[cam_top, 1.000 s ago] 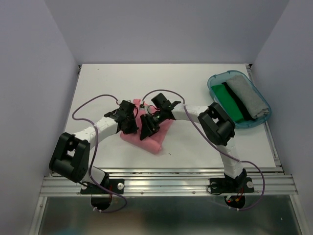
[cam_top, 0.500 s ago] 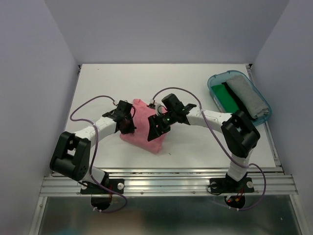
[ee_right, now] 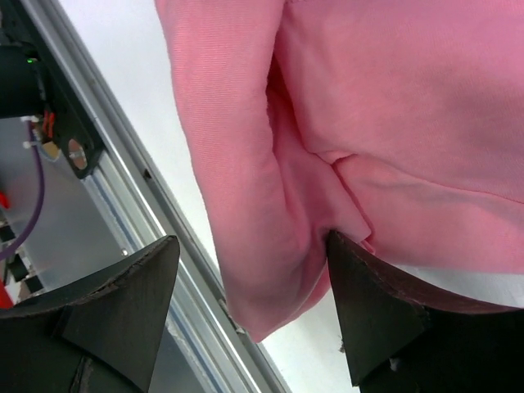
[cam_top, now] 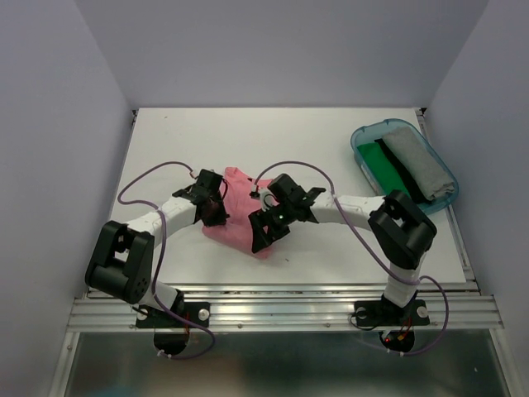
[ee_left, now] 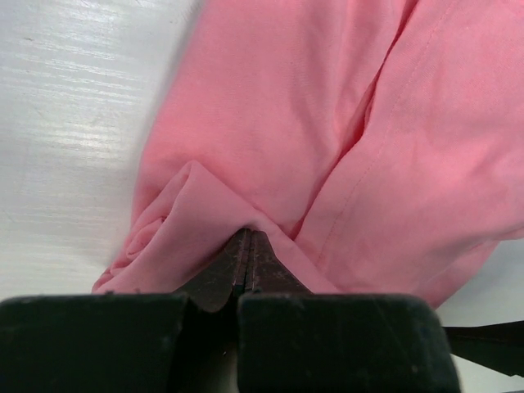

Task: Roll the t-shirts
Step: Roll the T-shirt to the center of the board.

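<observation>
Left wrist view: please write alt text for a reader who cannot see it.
The left gripper is shut on a raised fold of the pink t-shirt. The shirt lies bunched and creased on the white table.

Salmon-pink t-shirt (cam_top: 234, 227) (ee_left: 327, 123) (ee_right: 409, 123): plain soft cloth, gathered into a loose, creased bundle on the white tabletop (cam_top: 331, 132), left of centre and nearer the near edge. One fold is raised off the surface, and a stitched hem crosses the upper layer. Green t-shirt (cam_top: 387, 169) and grey t-shirt (cam_top: 417, 165): folded, lying side by side in the teal tub (cam_top: 359, 136) at the tabletop's right edge, the grey one outermost.
</observation>
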